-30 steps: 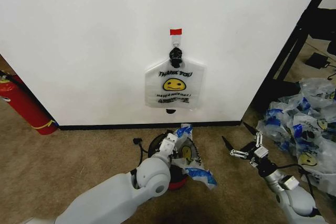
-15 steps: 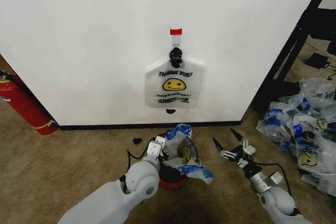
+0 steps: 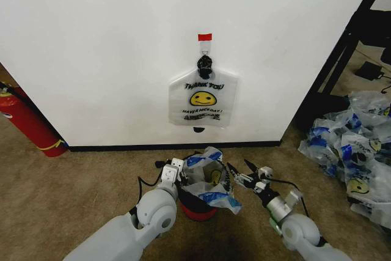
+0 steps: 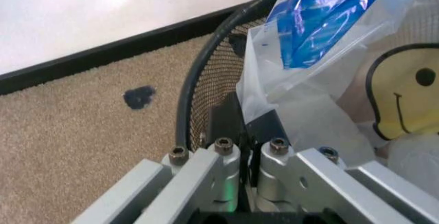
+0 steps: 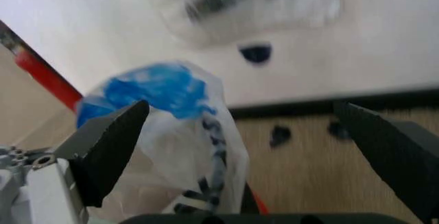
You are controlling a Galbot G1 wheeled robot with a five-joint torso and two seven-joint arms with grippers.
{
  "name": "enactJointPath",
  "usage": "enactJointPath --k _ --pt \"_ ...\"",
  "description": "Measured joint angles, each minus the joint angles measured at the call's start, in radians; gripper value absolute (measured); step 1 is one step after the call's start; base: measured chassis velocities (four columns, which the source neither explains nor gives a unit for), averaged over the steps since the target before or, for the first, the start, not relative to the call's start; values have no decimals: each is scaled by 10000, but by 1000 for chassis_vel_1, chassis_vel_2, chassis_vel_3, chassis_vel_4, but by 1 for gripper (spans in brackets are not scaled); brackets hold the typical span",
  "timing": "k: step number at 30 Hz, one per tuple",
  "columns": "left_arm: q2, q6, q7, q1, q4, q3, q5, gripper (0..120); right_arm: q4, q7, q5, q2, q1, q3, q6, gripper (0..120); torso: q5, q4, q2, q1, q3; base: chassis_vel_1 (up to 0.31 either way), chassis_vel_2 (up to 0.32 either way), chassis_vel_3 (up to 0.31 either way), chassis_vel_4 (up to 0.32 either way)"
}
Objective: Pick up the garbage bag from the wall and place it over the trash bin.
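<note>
Carpet by white wall [image 3: 91,47]: garbage bag [image 3: 208,183] already draped in/over trash bin [image 3: 197,209], not spread round rim yet imo. Left gripper [image 3: 173,170] at bin's edge, pinching bag. Right gripper [image 3: 242,174] spread wide beside bag, touching nothing.

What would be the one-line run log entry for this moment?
left claw: shut on garbage bag at trash bin rim | right claw: open, beside bag | second bag: on wall hook
</note>
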Motion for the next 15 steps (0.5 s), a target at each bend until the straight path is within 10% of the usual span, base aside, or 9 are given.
enactJointPath --k 6,15 --pt "-163 -58 102 33 83 186 321 0 66 371 360 -510 983 -288 -2687 100 -1 1 0 0 0 0 0 0 0" --pt "-294 -98 239 -34 191 264 505 0 -188 686 87 -454 2246 -1518 -3547 100 1 0 0 1 0 0 0 0 0"
